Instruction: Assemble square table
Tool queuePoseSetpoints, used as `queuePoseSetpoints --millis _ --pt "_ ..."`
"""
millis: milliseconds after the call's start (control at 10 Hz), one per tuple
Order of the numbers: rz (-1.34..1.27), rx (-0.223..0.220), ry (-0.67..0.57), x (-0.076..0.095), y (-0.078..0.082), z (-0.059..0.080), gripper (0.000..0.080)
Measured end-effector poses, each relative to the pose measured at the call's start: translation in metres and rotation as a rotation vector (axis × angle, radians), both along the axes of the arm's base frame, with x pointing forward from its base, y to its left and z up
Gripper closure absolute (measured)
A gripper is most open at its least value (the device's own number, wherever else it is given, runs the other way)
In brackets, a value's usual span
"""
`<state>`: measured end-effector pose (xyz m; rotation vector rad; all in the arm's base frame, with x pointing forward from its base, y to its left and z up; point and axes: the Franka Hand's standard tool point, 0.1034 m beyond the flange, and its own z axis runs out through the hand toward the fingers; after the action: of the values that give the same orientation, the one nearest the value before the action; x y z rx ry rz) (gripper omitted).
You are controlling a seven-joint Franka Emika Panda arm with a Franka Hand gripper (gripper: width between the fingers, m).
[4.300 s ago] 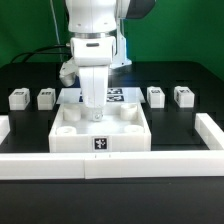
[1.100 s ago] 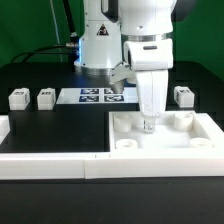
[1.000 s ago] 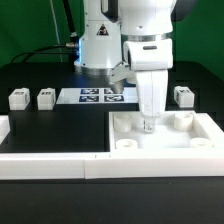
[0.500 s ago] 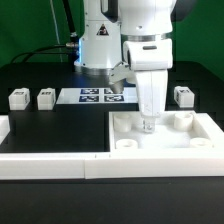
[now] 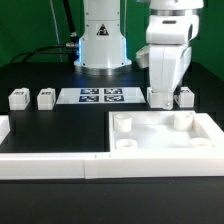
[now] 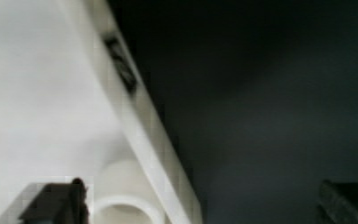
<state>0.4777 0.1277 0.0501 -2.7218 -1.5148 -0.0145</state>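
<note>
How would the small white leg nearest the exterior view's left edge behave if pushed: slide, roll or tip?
The leg looks squat and blocky, so it would probably slide, not roll or tip. It seems hard plastic, likely stiff in a grip. Being small, it is probably light and may twist if nudged off-centre.

green backdrop [image 5: 28,28] behind a black table [image 5: 60,128] (matte).

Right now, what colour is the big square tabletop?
The tabletop is plain white; the exterior view shows it best.
</note>
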Motion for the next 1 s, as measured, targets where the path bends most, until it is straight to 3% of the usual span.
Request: queuePoseSetpoints --millis 200,700,1000 --pt "-0.198 0.001 0.000 -0.004 0.022 0.004 0.0151" --pt "-0.507 0.007 0.018 -0.007 0.023 0.002 0.0151" --pt "-0.779 -0.002 0.063 -0.032 0.034 -0.002 0.0151"
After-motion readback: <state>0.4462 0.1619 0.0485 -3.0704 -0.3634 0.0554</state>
